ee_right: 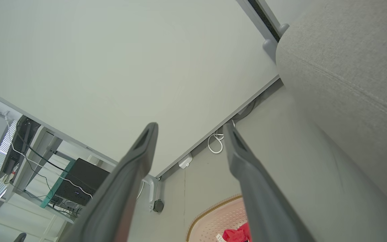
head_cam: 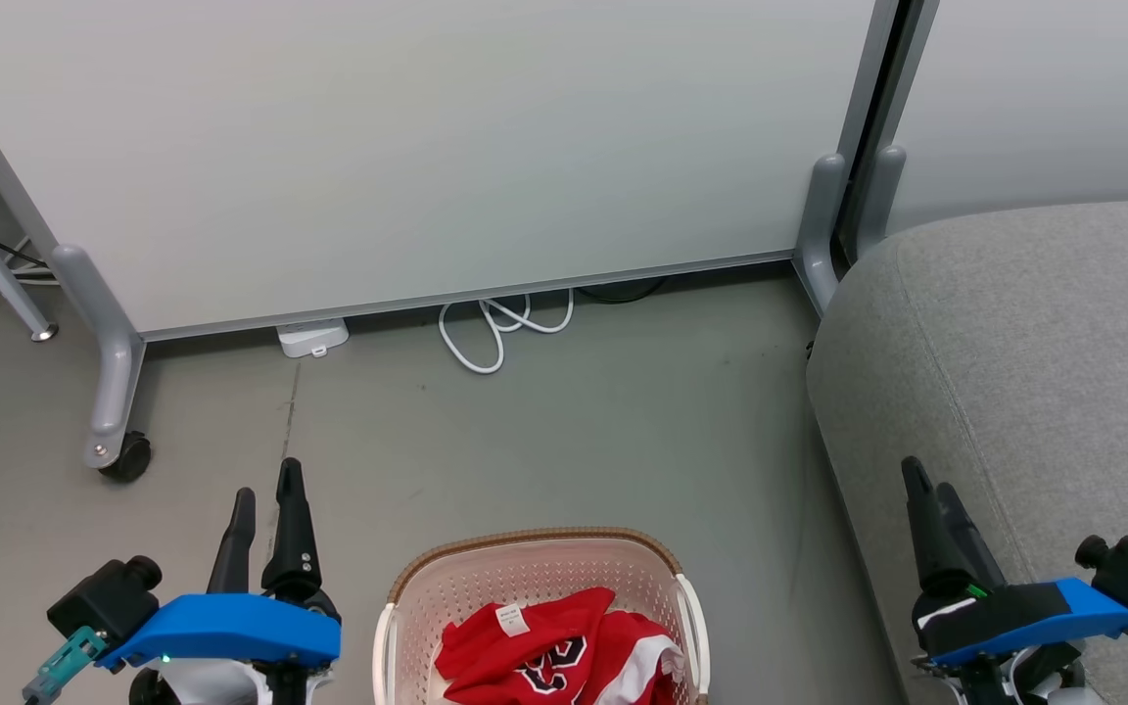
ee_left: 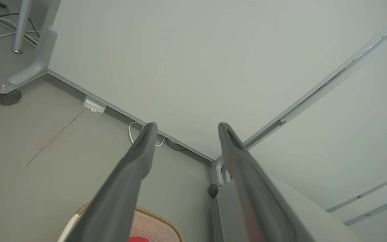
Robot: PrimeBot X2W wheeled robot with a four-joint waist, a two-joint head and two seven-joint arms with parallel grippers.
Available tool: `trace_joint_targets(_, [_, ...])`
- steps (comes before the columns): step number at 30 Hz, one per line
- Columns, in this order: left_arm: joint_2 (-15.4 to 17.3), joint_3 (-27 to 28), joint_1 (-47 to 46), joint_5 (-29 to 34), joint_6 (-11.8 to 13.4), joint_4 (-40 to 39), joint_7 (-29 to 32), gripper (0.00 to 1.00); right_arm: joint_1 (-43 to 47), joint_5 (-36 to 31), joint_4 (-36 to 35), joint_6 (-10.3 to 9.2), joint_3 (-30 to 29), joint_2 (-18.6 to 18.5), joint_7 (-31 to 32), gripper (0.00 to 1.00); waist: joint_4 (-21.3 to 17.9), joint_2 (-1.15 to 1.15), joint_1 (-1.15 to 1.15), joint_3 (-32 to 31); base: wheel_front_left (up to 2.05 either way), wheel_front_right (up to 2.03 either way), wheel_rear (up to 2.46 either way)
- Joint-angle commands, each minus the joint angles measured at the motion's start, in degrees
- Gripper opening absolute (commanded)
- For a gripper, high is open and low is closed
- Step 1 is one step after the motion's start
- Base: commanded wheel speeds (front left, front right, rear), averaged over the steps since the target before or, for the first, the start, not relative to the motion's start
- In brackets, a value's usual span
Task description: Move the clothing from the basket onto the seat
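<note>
Head view: clothing [head_cam: 544,656], 2 red garments, heaped in basket [head_cam: 535,537] between left gripper [head_cam: 266,482] and right gripper [head_cam: 926,480], both spread wide and empty, seat [head_cam: 1034,343] under the right one; left wrist view: basket low between parted fingers; right wrist view: likewise, seat alongside.

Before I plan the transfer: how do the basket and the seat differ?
The basket is cream perforated plastic; the seat is grey fabric. The basket is much smaller than the seat. The basket holds the red clothing; the seat's visible part carries none. Both have rounded edges.
</note>
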Motion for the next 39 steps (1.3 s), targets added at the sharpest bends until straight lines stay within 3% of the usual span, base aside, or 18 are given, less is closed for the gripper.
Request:
trace_joint_targets(1, [0.5,-0.2,-1.1,2.3,-0.1,-0.7,-0.7,1.0,-1.4,-3.3,-0.8,0.09,-0.2,-0.5,-0.6,1.0,0.0,0.0,0.0,0.0,0.0,0.0,0.0])
trace_joint_targets(24, [0.5,-2.5,-1.5,18.0,0.1,1.3,-4.4,1.0,-1.3,-19.1,-1.3,0.12,0.6,-0.6,-2.3,1.0,0.1,0.0,0.0,-0.2,0.0,0.0,0.0])
trace_joint_targets(39, [0.5,-3.6,-1.6,24.4,0.6,2.1,-6.3,1.0,-1.3,-26.3,-1.5,0.14,0.8,-0.7,-3.2,1.0,-0.1,0.0,0.0,-0.3,0.0,0.0,0.0])
